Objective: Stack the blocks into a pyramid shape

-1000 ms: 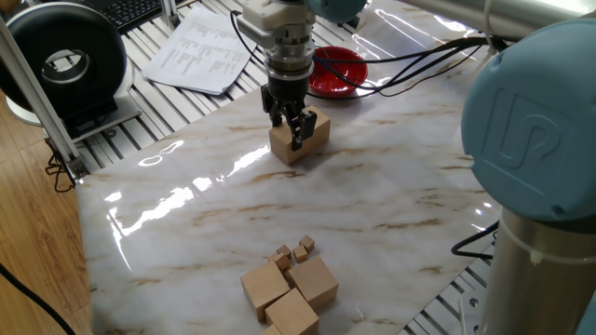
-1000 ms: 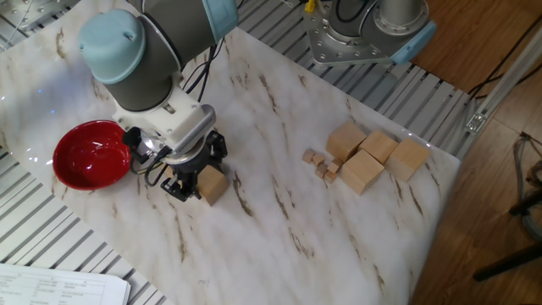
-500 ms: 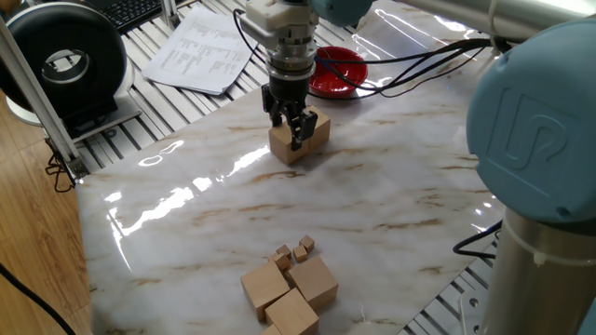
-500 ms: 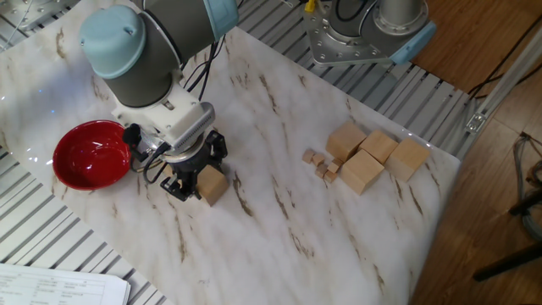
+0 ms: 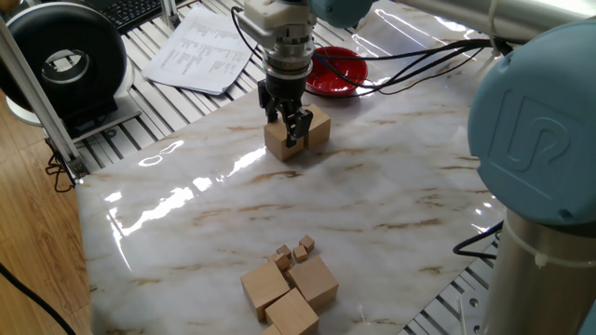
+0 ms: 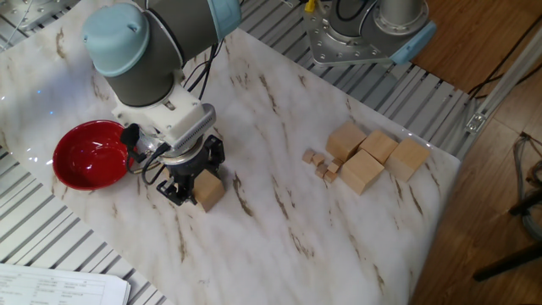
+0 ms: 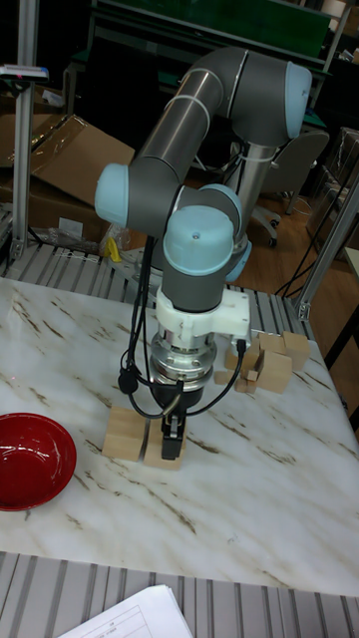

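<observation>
Tall fixed view shows your white marble-veined bench [image 7: 249,498], cardboard boxes [image 7: 60,169] behind, and jaws gripping a half-hidden light-tan wooden cube [image 7: 166,443].

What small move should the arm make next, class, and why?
Probably open the tool and lift straight up. The block between its fingers appears to rest on the table, right beside a second block, so a base row seems started. The other large blocks wait in a cluster across the table for fetching.
</observation>
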Tool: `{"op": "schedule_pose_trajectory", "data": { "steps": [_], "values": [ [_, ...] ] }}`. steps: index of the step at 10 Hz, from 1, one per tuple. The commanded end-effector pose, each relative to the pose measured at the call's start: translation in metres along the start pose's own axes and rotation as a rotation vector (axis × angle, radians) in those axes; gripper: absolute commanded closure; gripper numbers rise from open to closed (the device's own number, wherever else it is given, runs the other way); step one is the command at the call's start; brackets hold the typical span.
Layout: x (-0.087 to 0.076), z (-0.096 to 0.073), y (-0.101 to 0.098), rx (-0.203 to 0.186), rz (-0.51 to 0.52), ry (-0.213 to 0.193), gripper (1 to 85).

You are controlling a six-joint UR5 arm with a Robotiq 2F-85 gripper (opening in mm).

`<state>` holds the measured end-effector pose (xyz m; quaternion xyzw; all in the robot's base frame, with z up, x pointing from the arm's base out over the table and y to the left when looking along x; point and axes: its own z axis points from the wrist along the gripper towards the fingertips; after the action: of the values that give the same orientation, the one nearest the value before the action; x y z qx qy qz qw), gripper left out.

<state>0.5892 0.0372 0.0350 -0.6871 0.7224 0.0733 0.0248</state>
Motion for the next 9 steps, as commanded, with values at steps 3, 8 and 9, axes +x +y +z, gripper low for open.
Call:
{"op": "schedule_pose_trajectory", "data": {
  "steps": [3, 8, 9],
  "values": [
    [0.0003, -0.0025, 0.007, -0.027, 0.023, 0.0, 84.7],
    [0.0038, -0.0019, 0.0015, -0.007, 0.021, 0.014, 84.7],
    [0.0046, -0.0018, 0.0006, -0.004, 0.016, 0.017, 84.7]
  ]
}}
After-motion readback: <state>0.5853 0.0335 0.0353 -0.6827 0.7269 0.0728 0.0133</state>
